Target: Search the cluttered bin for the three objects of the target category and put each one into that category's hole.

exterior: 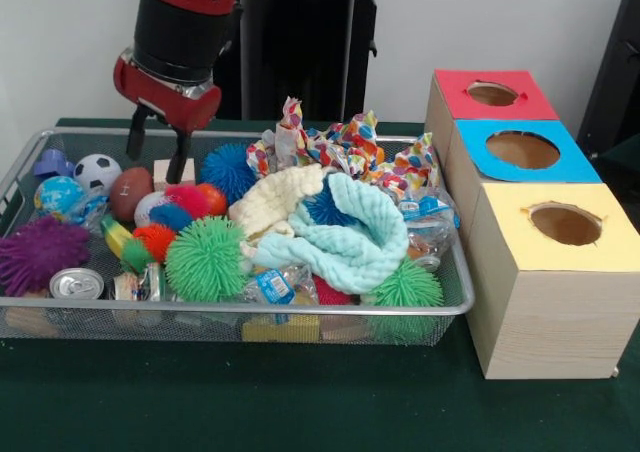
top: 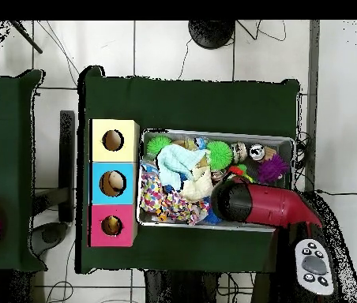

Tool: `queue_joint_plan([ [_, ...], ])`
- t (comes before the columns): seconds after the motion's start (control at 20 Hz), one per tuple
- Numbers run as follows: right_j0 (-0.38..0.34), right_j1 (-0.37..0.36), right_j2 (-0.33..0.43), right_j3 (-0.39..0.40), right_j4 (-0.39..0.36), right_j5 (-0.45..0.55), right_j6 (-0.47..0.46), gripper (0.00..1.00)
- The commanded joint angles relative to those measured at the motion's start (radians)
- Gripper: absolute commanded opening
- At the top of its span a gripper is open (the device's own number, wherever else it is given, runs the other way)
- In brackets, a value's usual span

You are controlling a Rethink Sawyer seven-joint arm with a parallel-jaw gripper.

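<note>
Your gripper [exterior: 158, 157] hangs with fingers apart and empty at the wire bin's [exterior: 455, 307] ten o'clock corner, above the brown football [exterior: 129, 193]; you're mid-search, so next drop onto a ball, then carry it to a hole [exterior: 565, 223]

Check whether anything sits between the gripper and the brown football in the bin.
Nothing visible does. The gripper hangs open just above the brown football, which lies uncovered at one end of the wire bin, with a soccer ball beside it. A wooden block sits close by, beside the football, not over it.
</note>
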Motion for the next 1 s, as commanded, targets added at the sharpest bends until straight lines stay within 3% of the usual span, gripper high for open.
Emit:
queue_joint_plan([
  [0.05, -0.047, 0.052, 0.09, -0.074, -0.088, -0.023, -0.089, 1.0],
  [0.65, -0.173, 0.02, 0.208, -0.059, -0.12, 0.019, -0.148, 1.0],
  [0.85, -0.176, 0.051, 0.214, -0.061, -0.107, 0.046, -0.108, 1.0],
  [1.0, -0.168, 0.066, 0.207, -0.039, -0.055, 0.108, -0.046, 1.0],
])
